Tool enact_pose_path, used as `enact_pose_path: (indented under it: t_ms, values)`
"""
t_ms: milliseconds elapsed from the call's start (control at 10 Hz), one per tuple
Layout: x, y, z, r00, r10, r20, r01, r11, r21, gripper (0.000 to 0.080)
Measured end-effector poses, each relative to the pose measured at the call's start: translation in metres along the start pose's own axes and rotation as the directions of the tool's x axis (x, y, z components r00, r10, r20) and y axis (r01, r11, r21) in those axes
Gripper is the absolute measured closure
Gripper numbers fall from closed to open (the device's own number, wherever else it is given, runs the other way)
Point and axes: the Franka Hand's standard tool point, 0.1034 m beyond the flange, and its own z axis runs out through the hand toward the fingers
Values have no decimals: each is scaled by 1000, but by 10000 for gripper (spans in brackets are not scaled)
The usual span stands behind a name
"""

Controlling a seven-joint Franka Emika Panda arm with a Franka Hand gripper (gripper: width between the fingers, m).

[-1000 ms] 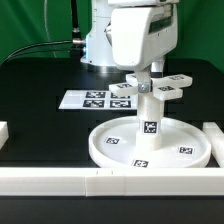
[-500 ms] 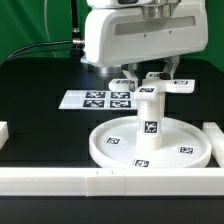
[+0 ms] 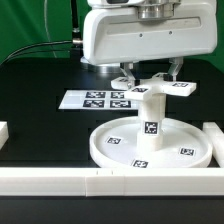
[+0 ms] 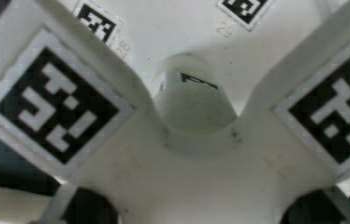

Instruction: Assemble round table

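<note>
Count: one round disc (image 3: 150,143), one thick cylinder (image 3: 149,118), one cross-shaped piece (image 3: 152,87), one marker board (image 3: 96,99), three white rails (image 3: 50,179).

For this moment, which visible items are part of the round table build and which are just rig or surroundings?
Part of the job:
- round disc, lying flat on the table
- thick cylinder, upright in the disc's centre
- cross-shaped piece, on top of the cylinder
- gripper, at the cross-shaped piece

Not part of it:
- marker board
- white rails along the front edge
- black table
</note>
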Motion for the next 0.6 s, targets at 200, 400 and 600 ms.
enact_pose_path:
  t_ms: [200,400,600]
  values:
    - [0,0,0,980,200,0,-199,980,10,357]
    - [0,0,0,907,421,7,-421,907,24,357]
    - [-1,0,0,794,607,16,-607,794,32,357]
